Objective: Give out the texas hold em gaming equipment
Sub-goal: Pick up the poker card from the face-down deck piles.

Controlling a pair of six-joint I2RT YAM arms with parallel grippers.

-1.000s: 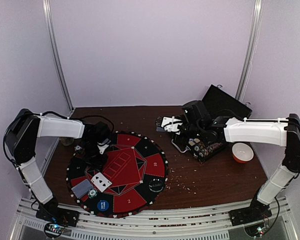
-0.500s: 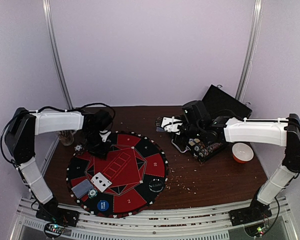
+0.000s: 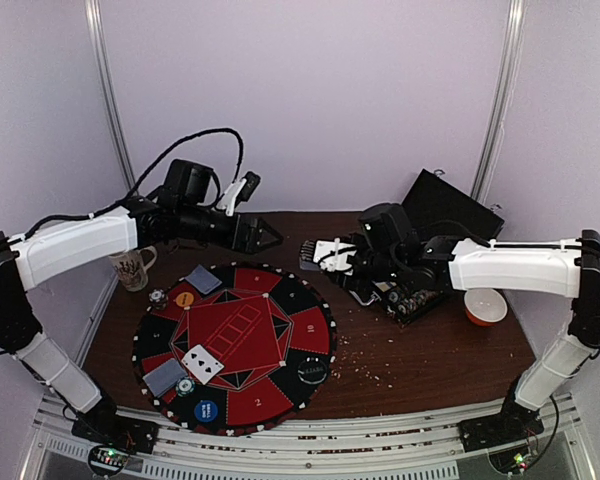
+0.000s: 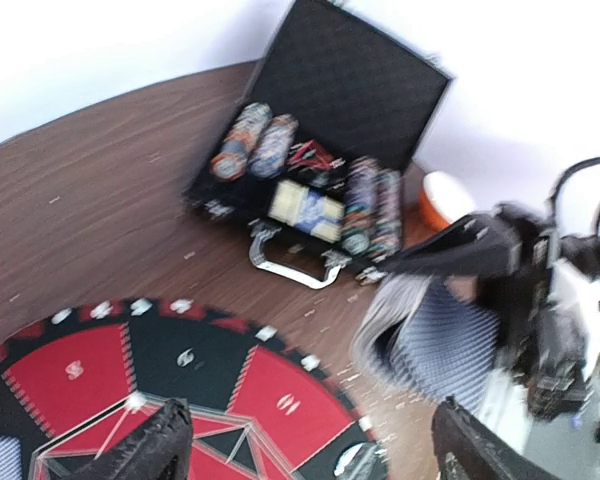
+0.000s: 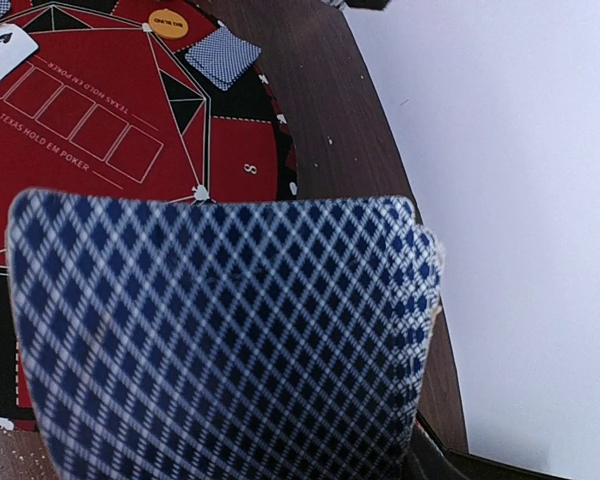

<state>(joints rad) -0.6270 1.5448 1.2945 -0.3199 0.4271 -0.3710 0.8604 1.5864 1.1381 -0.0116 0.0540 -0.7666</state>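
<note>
From where I stand, the round mat [image 3: 255,400] has a few cards [image 3: 202,279], a yellow button [image 3: 184,298] and a blue button [image 3: 206,410] on it. The case [image 4: 350,90] holds most chips [image 4: 245,140]. The right gripper [image 3: 325,255] is clamped on the deck [image 5: 220,340] and the left gripper [image 4: 315,455] hangs spread and empty, so plenty looks left to distribute.

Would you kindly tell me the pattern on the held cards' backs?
The cards show a blue-and-white diamond lattice, clearest in the right wrist view.

Close up, filling the foreground: fanned stack of blue-diamond-backed cards [image 5: 220,340]. Beyond, red-and-black mat [image 5: 80,150] printed TEXAS HOLD EM POKER. At its far-left rim, face-down card [image 5: 221,55] just beside yellow disc [image 5: 168,20].
</note>
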